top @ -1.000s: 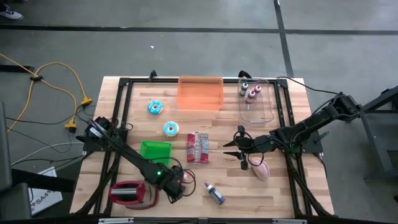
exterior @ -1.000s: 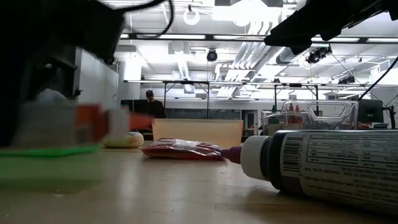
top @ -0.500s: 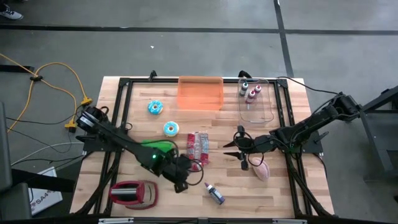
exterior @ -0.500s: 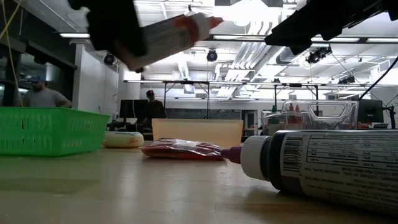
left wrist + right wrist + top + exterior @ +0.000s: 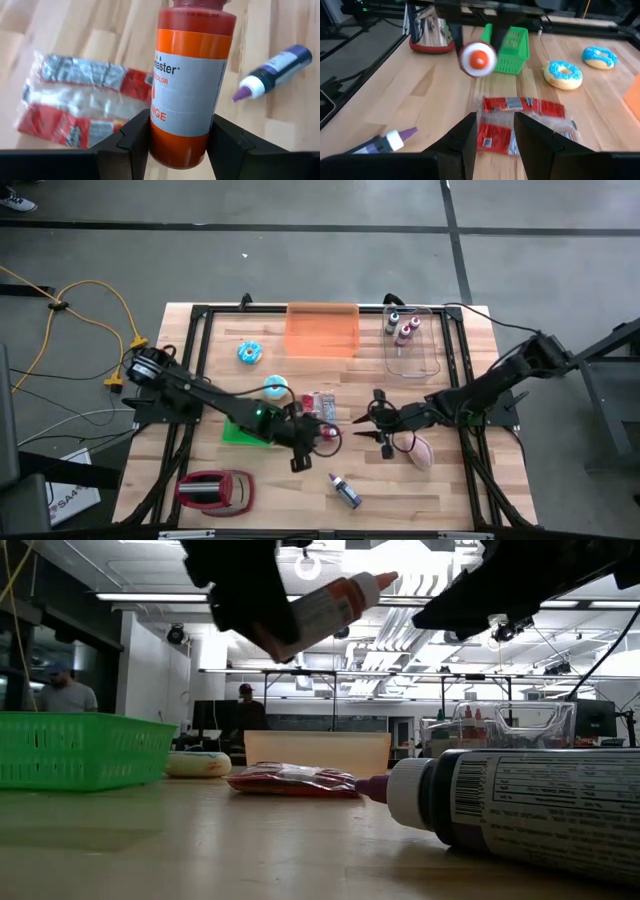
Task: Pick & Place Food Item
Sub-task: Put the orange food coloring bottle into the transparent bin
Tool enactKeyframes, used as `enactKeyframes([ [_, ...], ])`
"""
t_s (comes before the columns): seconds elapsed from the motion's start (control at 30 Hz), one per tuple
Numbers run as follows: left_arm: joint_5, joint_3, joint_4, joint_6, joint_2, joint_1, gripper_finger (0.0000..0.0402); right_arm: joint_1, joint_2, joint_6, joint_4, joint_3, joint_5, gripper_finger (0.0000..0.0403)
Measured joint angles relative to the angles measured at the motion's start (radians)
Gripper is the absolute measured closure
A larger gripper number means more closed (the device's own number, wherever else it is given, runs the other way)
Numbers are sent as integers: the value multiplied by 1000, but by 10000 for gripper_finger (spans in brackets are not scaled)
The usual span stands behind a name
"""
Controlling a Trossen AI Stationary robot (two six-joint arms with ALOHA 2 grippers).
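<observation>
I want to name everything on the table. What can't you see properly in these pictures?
- Orange bottle: its cap is cut off by the left wrist picture's edge.
- Green basket: the left arm covers part of it in the high view.
- Pink item: partly under the right gripper there; too small to name.

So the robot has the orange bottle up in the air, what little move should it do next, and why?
Probably bring it to the right pincer to hand it over. The left pincer grips the orange bottle above the red packet, and the clear bin on the right arm's side already holds similar bottles. The right pincer is part open.
</observation>
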Motion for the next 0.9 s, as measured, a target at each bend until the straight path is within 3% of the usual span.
enactKeyframes([
  [0.43, 0, 0, 58, 130, 0, 35, 247, -37, 46, -39, 105, 0, -21, 284],
  [0.9, 0, 0, 94, 164, 1, 51, 247, -41, 46, -54, 167, 0, -79, 227],
])
